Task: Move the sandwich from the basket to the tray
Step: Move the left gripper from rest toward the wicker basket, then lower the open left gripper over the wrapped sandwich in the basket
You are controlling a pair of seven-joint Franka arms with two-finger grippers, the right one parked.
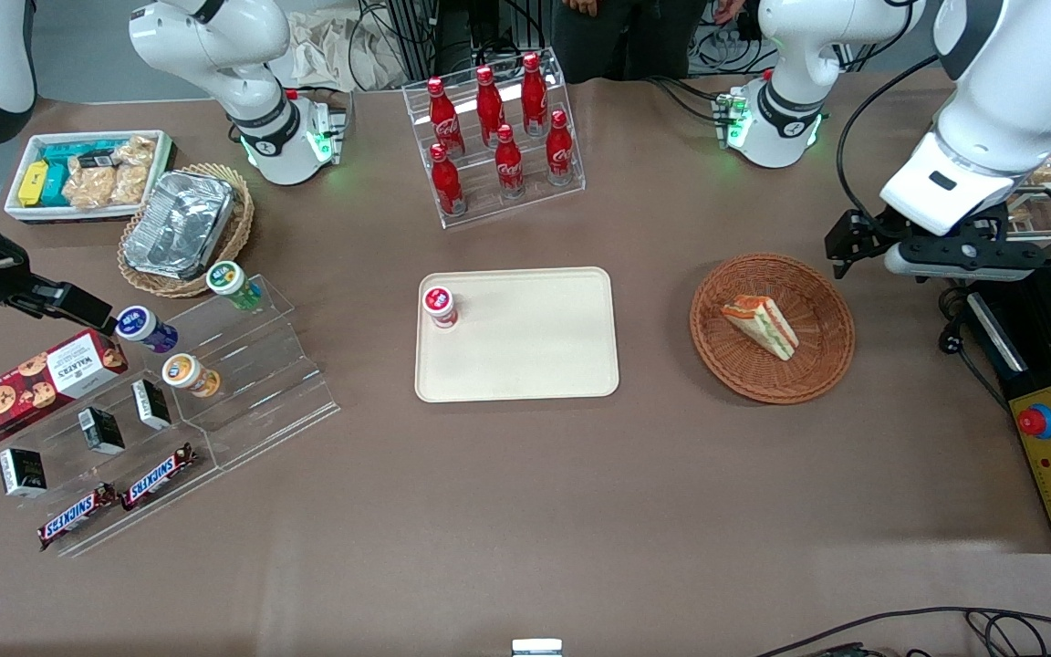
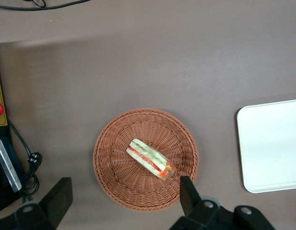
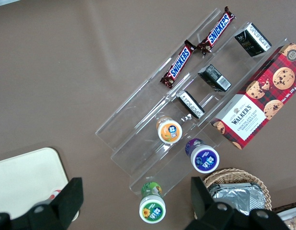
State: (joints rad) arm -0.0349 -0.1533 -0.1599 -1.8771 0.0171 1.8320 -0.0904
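Sandwich (image 2: pixel 152 159) sits in the middle of the basket (image 2: pixel 114 184), untouched, its long axis running from ten o'clock to four o'clock in the wrist view. The gripper (image 2: pixel 125 201) hangs high above the basket's rim, fingers (image 2: pixel 188 191) spread wide with nothing between them, one on either side of the wedge's line. My read: the opening straddles the sandwich but sits offset toward its six o'clock, so the arm needs a short shift and a straight descent. In the front view the tray (image 1: pixel 525 365) lies at the basket's nine o'clock on the bench (image 1: pixel 525 511), near it, with a small red-capped jar (image 1: pixel 439 306) standing in one corner.
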